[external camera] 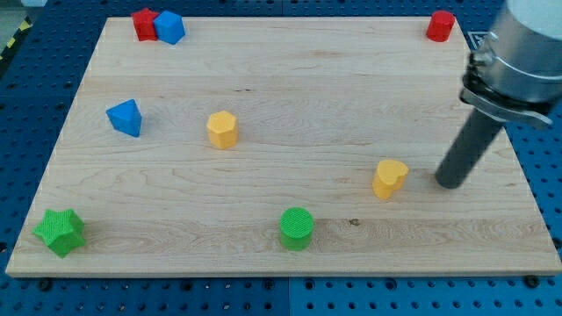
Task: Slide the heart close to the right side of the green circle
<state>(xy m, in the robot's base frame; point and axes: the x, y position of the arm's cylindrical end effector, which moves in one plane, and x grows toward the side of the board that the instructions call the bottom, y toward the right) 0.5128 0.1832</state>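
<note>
A yellow heart block (389, 178) lies on the wooden board at the view's lower right. A green circle block (297, 228) lies below and to the left of it, near the board's bottom edge. My tip (450, 182) rests on the board just to the right of the yellow heart, with a small gap between them. The dark rod rises from the tip up toward the view's upper right.
A yellow hexagon (222, 129) sits left of centre. A blue triangle (126, 118) is at the left. A green star (60, 232) is at the bottom left. A red block (144, 24) and a blue block (169, 27) touch at the top left. A red block (440, 25) is at the top right.
</note>
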